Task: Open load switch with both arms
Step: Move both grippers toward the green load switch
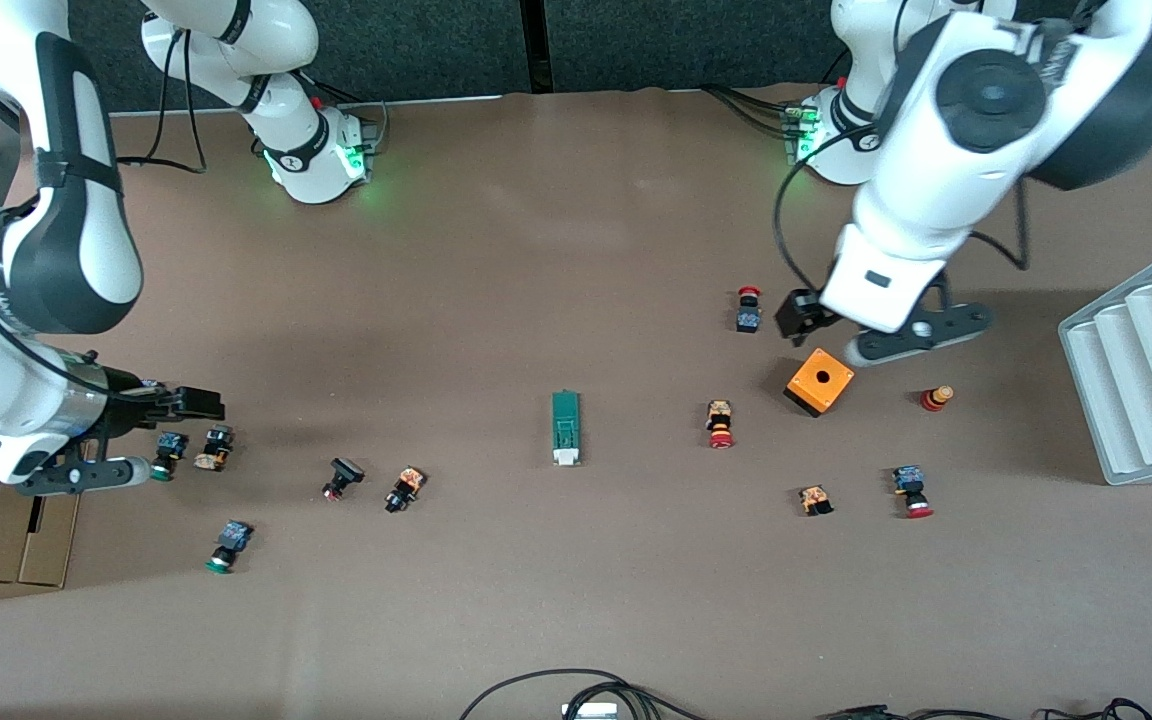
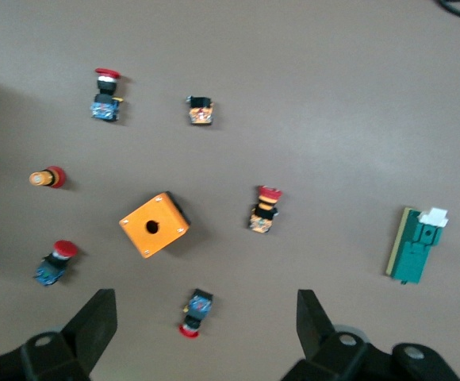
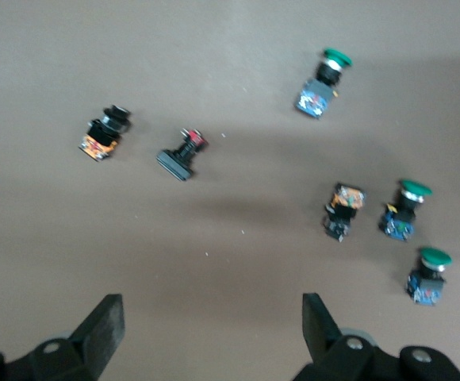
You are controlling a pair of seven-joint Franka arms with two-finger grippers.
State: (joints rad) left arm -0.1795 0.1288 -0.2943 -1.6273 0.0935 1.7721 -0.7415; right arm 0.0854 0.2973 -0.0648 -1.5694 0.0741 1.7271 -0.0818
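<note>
Well, the narrow dark-green load switch (image 1: 565, 428) lies mid-table (white end nearest the camera). Left gripper (image 1: 871, 330) hangs spread over the orange holed box (image 1: 820, 381); right gripper (image 1: 141, 440), released, hovers over green-capped buttons (image 1: 167, 454).

White arms (image 1: 946, 130), black joint bands

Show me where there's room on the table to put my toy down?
Bare brown table stretches between the two arm bases and the load switch, and again between the switch and the front edge. It is crowded around the orange box and among the green-capped buttons toward the right arm's end.
</note>
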